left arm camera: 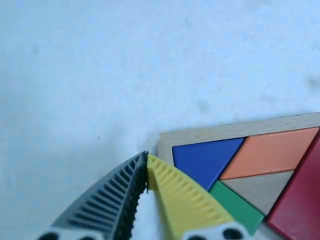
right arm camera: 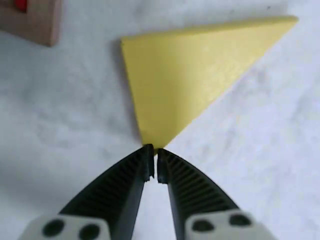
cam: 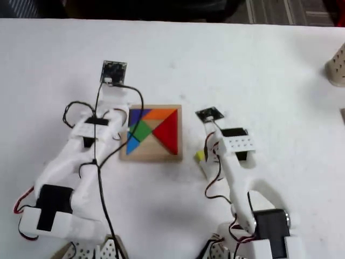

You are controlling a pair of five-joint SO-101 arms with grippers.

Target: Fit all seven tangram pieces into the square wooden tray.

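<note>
Lying just beside the right fingers (right arm camera: 125, 192), the yellow triangle (right arm camera: 190, 75) points at them.

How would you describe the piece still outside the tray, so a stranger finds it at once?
On the white table, find the square wooden tray. Beside it, on the side of the right arm, a flat triangle lies on the bare table. It is the only yellow piece, and the only one outside the tray.

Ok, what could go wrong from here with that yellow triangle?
The flat yellow triangle piece lies flush on the table, and the shut right pincer at its corner may push it along. The shut left pincer sits near a corner of the square wooden tray and could nudge it.
</note>
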